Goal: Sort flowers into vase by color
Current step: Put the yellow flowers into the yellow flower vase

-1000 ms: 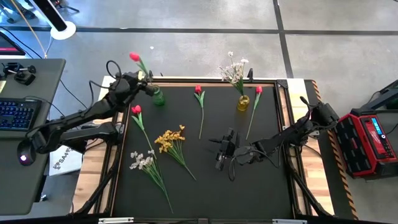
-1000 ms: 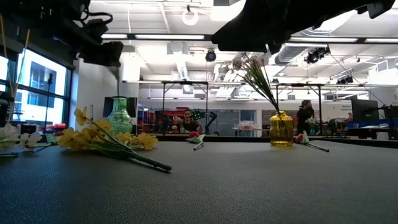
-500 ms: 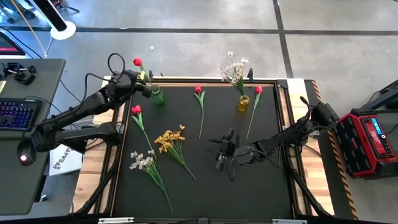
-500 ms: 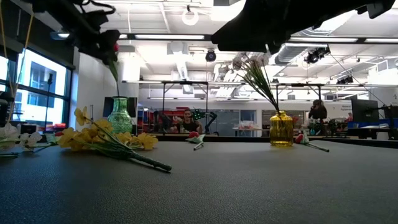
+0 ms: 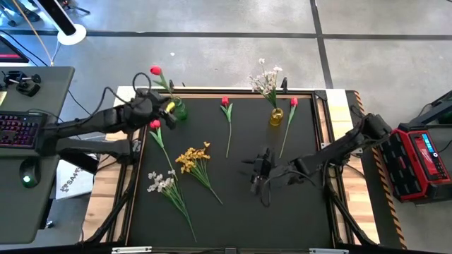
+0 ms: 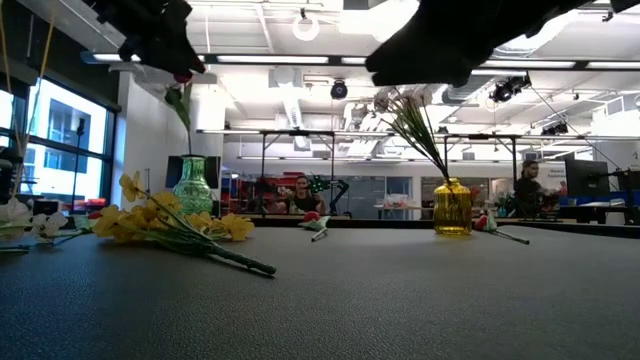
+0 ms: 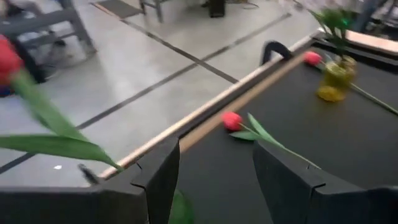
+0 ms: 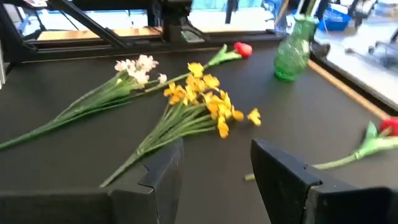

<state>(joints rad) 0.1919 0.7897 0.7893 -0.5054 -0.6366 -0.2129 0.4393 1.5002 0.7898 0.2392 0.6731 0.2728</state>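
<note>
A red tulip (image 5: 155, 70) stands slanted in the green vase (image 5: 179, 109) at the mat's far left, its stem in the vase's mouth. My left gripper (image 5: 164, 109) hangs open just beside the vase; the tulip (image 7: 7, 59) lies outside its fingers. A white spray (image 5: 265, 79) stands in the yellow vase (image 5: 276, 116). Three red tulips (image 5: 226, 116), (image 5: 289, 123), (image 5: 159, 134), a yellow spray (image 5: 194, 159) and a white spray (image 5: 166, 185) lie flat on the mat. My right gripper (image 5: 260, 169) hovers open over the mat's middle, with nothing between its fingers (image 8: 161, 171).
The black mat (image 5: 296, 212) has a wooden rim (image 5: 212, 90) along its far edge. A desk with a keyboard (image 5: 18, 130) stands left of the table and a red case (image 5: 420, 159) to its right. People show in the room beyond (image 6: 300, 195).
My left gripper has shifted only a little and is still beside the green vase. The red tulip has stayed with its stem in the green vase and stands more upright than before.
</note>
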